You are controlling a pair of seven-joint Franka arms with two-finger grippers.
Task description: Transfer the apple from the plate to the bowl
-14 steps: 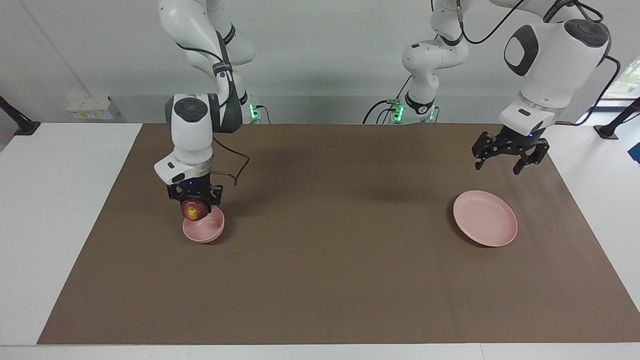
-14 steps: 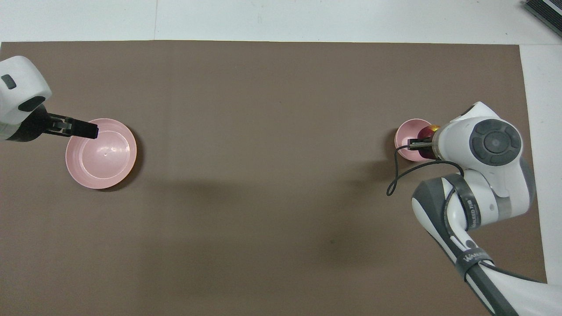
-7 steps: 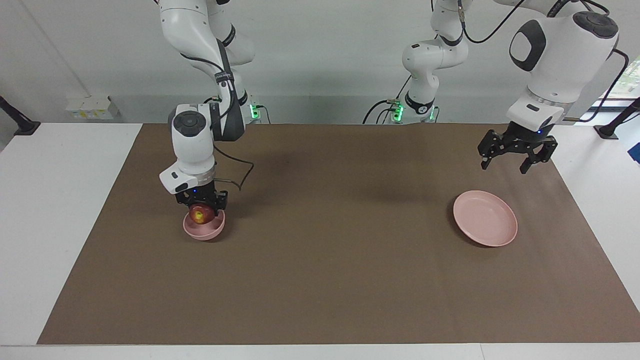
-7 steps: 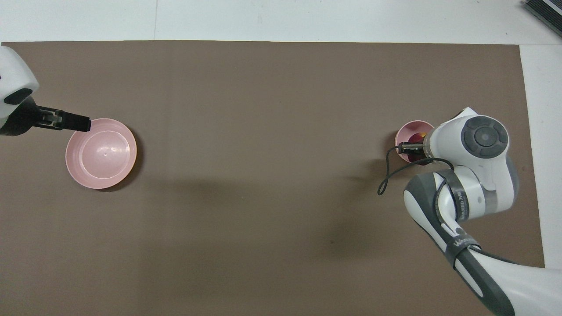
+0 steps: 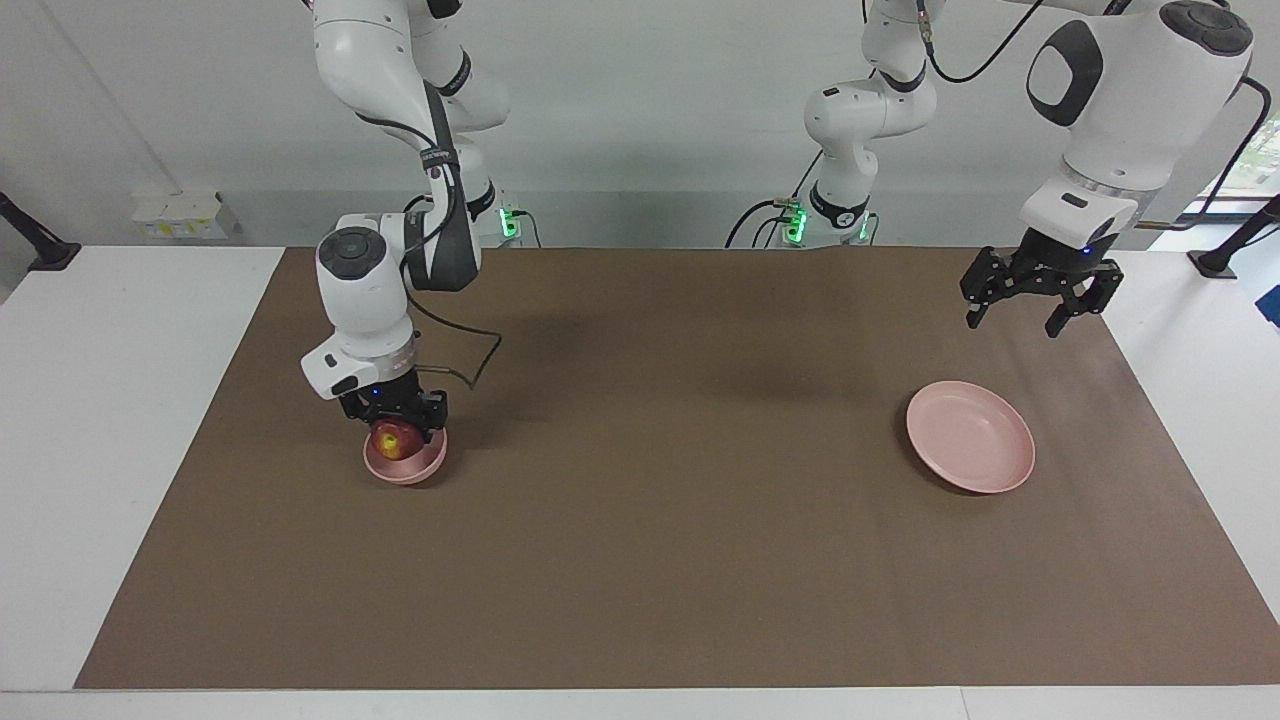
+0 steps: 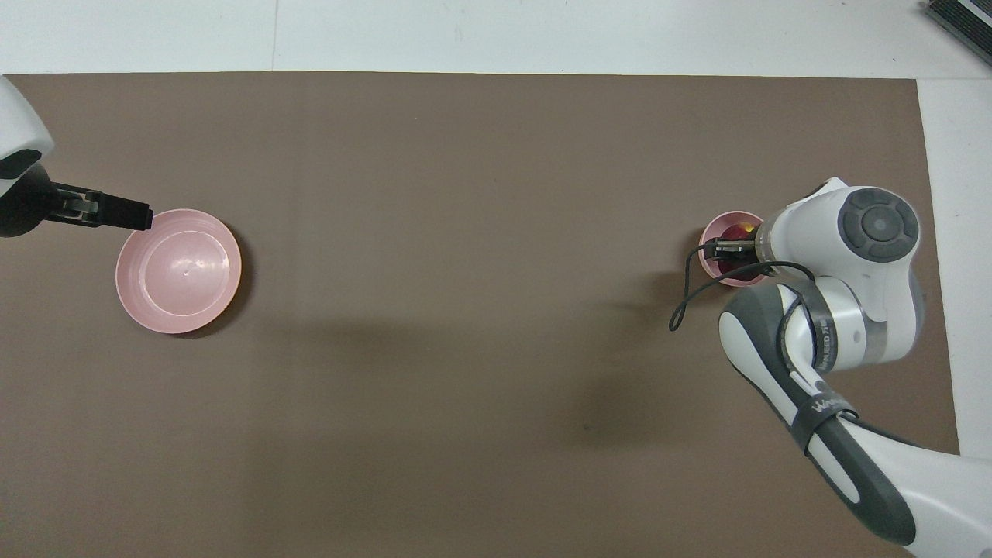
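- Apple (image 5: 394,438) sat low in your bowl (image 5: 404,465), right gripper (image 5: 394,420) jaws clamped on it.
- Left gripper (image 5: 1040,300) hung over tabletop beside your plate (image 5: 970,436), jaws spread wide, holding nothing.

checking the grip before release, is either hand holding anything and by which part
The right hand is shut on the apple, gripping its sides, low in the bowl. The left hand is open and holds nothing.

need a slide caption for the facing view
Right gripper lowers the apple into the bowl; left gripper waits, open, above the empty plate.
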